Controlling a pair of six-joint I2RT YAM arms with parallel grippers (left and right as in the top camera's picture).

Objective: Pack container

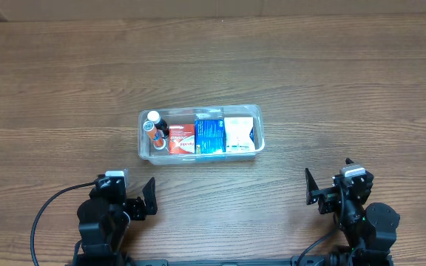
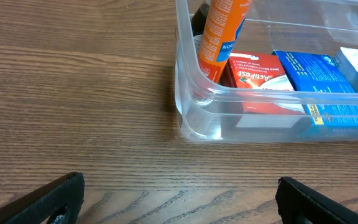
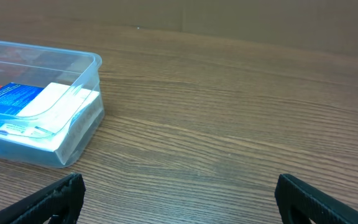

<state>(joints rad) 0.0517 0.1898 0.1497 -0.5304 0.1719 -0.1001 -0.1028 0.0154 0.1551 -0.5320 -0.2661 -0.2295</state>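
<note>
The clear plastic container (image 1: 255, 113) sits mid-table. It holds an orange bottle (image 1: 149, 131) and a dark bottle with a white cap (image 1: 154, 118) at its left end, then a red box (image 1: 181, 138), a blue box (image 1: 209, 136) and a white box (image 1: 239, 134). The left wrist view shows its left corner (image 2: 194, 102) with the orange bottle (image 2: 220, 34), red box (image 2: 258, 73) and blue box (image 2: 322, 78). The right wrist view shows its right end (image 3: 95, 62) with the white box (image 3: 48, 118). My left gripper (image 2: 179, 202) and right gripper (image 3: 179, 199) are open and empty, near the table's front edge.
The wooden table (image 1: 331, 66) stretches around the container. A black cable (image 1: 46, 210) runs from the left arm at the front left.
</note>
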